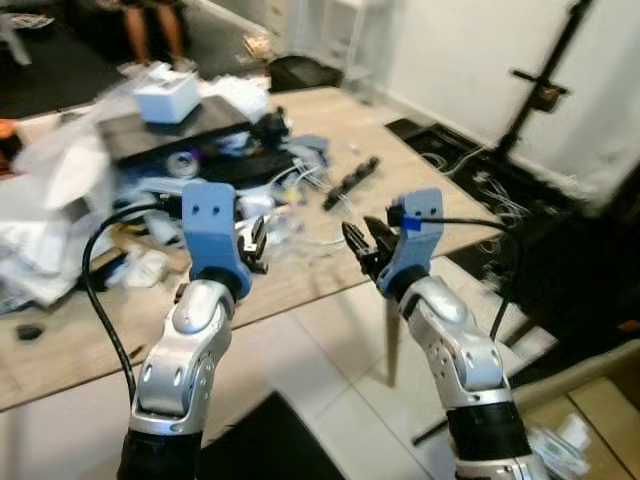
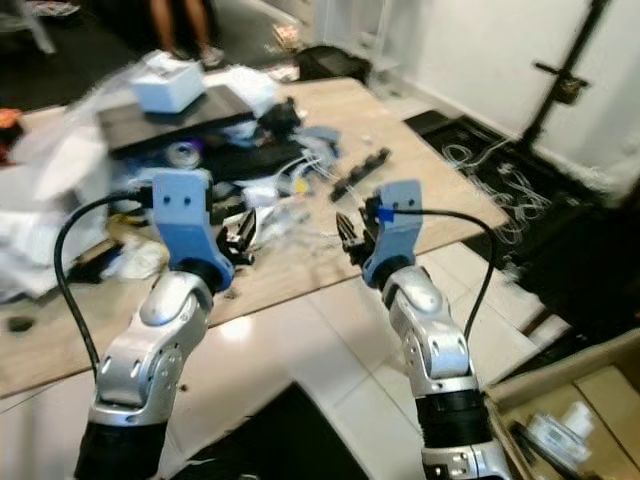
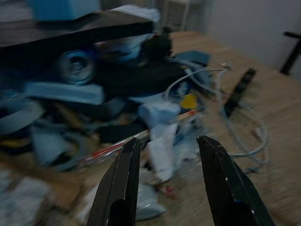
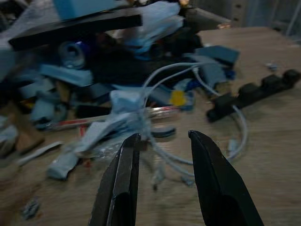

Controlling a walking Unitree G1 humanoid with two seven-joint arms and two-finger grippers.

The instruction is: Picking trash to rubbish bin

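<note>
Both arms were raised over the near edge of the long light wooden desk (image 1: 330,275), probably staged for a pick off the clutter pile, nothing carried yet

Left gripper (image 3: 171,181): jaws released, empty, lined up on a crumpled white paper-and-plastic wrapper (image 3: 162,141) lying on the desk just ahead of the fingertips. Judging from the framing, that was the intended trash item

Right gripper (image 4: 160,176): jaws also released, empty, aimed at the same litter patch from the other side, loose pale cable (image 4: 188,89) looping across it

Where the trash sat: head view, wrapper at the near fringe of the pile, about 1 o'clock from the left gripper and about 10 o'clock from the right one, short of the black power strip (image 1: 350,182)

Orientation: wrist view is blurred, but the wrapper looked elongated, long axis running roughly along the left gripper's approach line, near end toward the fingers, far end into the pile. So the jaws would straddle its narrow width, which suits a pinch

Risk, my read: cable lay touching or right beside it, could snag

Black flat tray with white box (image 1: 168,98) sat at 11 o'clock, well apart. No bin identifiable; an open cardboard box (image 2: 575,420) stood on the floor at 4 o'clock
</note>
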